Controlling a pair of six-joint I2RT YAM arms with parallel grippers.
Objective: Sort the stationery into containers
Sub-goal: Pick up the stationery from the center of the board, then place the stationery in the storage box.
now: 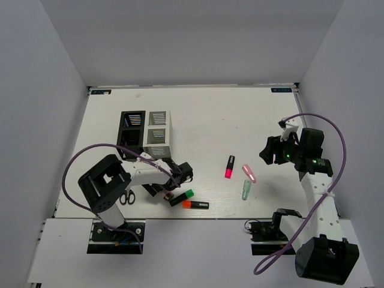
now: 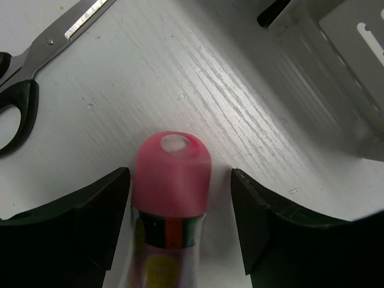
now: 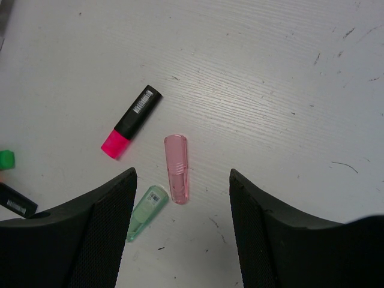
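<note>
My left gripper [image 1: 168, 191] is low over the table, open, its jaws either side of a pink-capped round item [image 2: 172, 180] with a gap on each side. Black-handled scissors [image 1: 127, 198] lie to its left and also show in the left wrist view [image 2: 24, 90]. A green-ended highlighter [image 1: 182, 197] and an orange-ended one [image 1: 196, 204] lie just right of it. The black holder [image 1: 133, 129] and the white holder [image 1: 158, 133] stand joined behind it. My right gripper [image 1: 273, 150] is open and raised above a pink highlighter [image 3: 131, 121], a translucent pink piece [image 3: 177, 169] and a translucent green piece [image 3: 146, 213].
The white holder's slotted wall [image 2: 342, 54] is close to the left gripper's far right. The table's near edge [image 1: 180, 218] runs just below the green and orange highlighters. Grey walls enclose the table on three sides.
</note>
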